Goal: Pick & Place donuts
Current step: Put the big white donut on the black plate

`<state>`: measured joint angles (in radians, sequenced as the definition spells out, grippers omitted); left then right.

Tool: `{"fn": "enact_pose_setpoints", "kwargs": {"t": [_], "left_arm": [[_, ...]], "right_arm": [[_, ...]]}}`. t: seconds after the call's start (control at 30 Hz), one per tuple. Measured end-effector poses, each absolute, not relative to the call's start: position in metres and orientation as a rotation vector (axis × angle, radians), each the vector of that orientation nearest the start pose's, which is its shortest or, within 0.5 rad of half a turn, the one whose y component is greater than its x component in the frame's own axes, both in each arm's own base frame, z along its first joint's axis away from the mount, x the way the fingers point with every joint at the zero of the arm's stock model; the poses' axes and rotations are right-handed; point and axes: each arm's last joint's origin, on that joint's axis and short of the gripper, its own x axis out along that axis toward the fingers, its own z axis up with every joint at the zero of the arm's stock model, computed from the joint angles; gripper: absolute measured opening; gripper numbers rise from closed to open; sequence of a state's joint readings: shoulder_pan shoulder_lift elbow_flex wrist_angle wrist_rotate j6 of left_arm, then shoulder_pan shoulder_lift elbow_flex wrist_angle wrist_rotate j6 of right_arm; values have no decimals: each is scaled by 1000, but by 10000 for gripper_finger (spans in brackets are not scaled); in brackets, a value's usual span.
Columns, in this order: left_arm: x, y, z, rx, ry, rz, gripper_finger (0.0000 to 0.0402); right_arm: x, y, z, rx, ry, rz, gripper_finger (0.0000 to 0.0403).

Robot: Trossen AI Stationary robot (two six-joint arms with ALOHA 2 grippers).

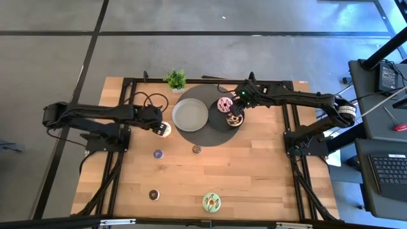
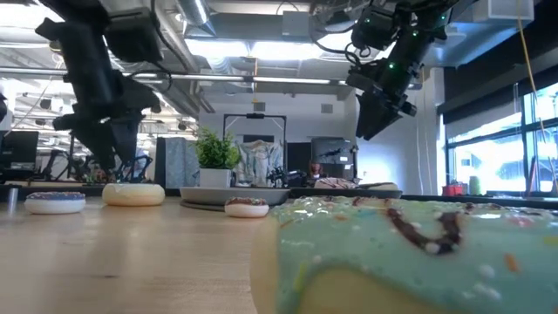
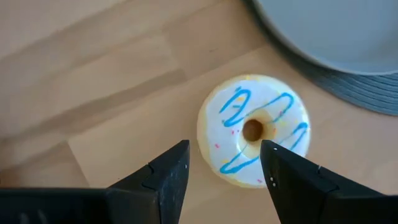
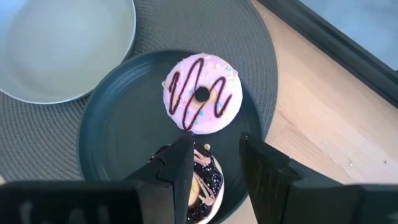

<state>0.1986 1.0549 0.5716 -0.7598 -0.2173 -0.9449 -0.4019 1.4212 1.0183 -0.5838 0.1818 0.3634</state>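
Green-iced donut (image 1: 212, 202) is seen lying nearest, at the table's (image 1: 254, 172) front edge, with a dark tiny donut (image 1: 153, 194) beside it. Farther back, purple (image 1: 158, 153) and brown (image 1: 197, 149) tiny donuts are noted. Left gripper (image 3: 224, 163) is held spread over the white donut (image 3: 254, 129), just beside the grey mat (image 1: 210, 137). Right gripper (image 4: 214, 167) is parted above the chocolate-sprinkled donut (image 4: 205, 180); pink donut (image 4: 202, 93) is found just beside it on the dark plate (image 4: 118, 134).
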Motion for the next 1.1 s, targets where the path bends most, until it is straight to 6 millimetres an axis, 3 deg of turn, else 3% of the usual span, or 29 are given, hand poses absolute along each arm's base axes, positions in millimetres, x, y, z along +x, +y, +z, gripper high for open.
{"fn": "enact_pose_setpoints", "kwargs": {"t": [0.27, 0.73, 1.1], "left_arm": [[171, 40, 162, -901, 1031, 1053, 191], [187, 45, 143, -975, 1055, 1061, 186], [185, 45, 150, -932, 1040, 1014, 76]], "right_arm": [[258, -115, 243, 434, 889, -710, 131], [258, -115, 243, 430, 891, -708, 131], [261, -113, 244, 410, 882, -656, 131]]}}
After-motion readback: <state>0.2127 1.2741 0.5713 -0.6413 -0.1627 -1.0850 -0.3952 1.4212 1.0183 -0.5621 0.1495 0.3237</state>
